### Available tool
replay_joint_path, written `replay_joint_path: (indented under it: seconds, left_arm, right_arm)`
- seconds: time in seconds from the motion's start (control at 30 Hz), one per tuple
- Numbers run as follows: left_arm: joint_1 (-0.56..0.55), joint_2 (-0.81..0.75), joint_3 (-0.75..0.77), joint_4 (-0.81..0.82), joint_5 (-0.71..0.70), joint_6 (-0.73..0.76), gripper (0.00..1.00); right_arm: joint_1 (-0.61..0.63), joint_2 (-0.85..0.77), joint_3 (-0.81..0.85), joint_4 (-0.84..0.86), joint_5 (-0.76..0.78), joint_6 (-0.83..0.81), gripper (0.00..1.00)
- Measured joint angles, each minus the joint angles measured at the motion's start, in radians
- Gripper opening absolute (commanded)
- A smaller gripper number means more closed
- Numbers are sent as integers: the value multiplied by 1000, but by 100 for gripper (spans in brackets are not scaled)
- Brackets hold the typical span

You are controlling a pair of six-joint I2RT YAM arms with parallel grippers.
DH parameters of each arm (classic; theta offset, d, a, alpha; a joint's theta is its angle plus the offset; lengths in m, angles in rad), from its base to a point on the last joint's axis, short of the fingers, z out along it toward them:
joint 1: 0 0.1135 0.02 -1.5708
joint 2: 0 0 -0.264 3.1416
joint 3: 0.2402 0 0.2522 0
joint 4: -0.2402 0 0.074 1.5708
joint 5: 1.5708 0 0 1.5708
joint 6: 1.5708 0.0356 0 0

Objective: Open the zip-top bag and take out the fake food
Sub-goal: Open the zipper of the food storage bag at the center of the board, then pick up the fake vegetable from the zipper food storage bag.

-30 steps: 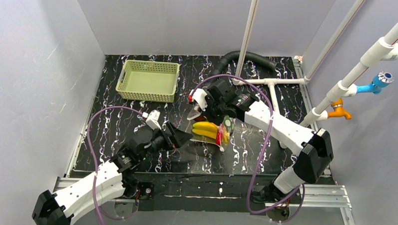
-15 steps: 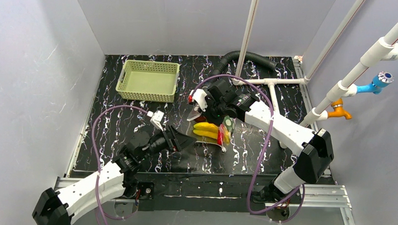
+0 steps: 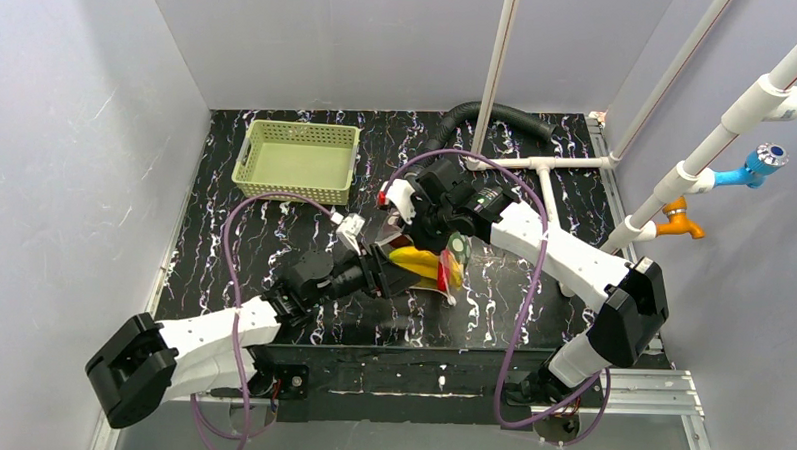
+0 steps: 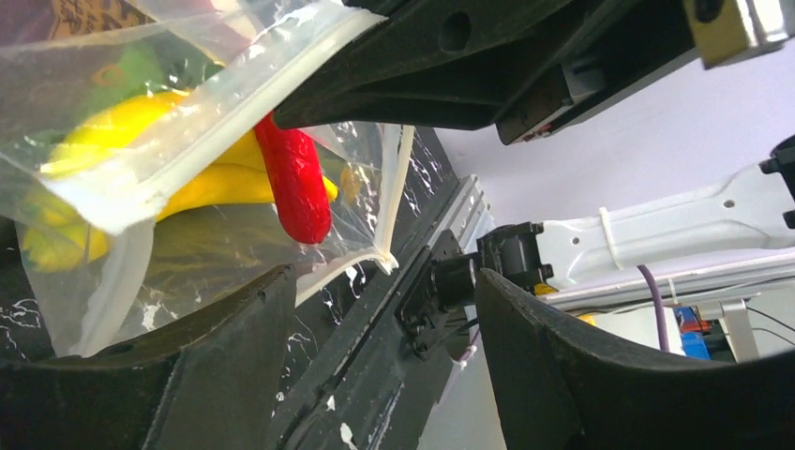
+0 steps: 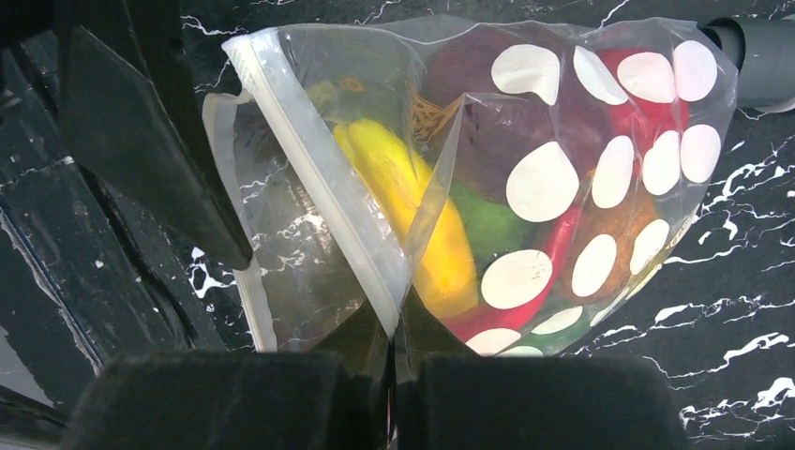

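On my overhead feed the zip-top bag (image 3: 435, 264) lies near the middle of the black marbled table (image 3: 236, 241), a little toward 3 o'clock, with the pale green basket (image 3: 294, 192) well apart from it at 10 o'clock. The right gripper (image 5: 394, 349) is fully closed and pinches one lip of the bag's mouth by the zip strip, from the bag's 12 o'clock side. That lip stands lifted away from the other, so the mouth gapes. The fake food (image 5: 487, 225) is all inside the bag. Through the spotted plastic I make out a yellow banana (image 5: 412, 202), a green piece, a dark purple piece (image 5: 483, 131) and something red and something orange behind the white ovals. The left wrist feed adds a red chili (image 4: 295, 183) lying against the banana. The left gripper (image 4: 384, 281) sits at the bag's 8 o'clock, right at the mouth. Its jaws stand well apart and hold nothing, and the corner of the loose lower lip hangs just at the gap between its fingertips.
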Motion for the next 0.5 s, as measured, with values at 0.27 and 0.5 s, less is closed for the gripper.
replay_joint_path:
  seconds: [0.27,0.5]
  left_arm:
    - [-47,145,28,64,-118,4,60]
    - [-76,333,70,159,-156,-36,58]
  right_arm:
    - [-18,0,0,-4,-35,13,1]
    - [-31,0,24,-21,-65,37,1]
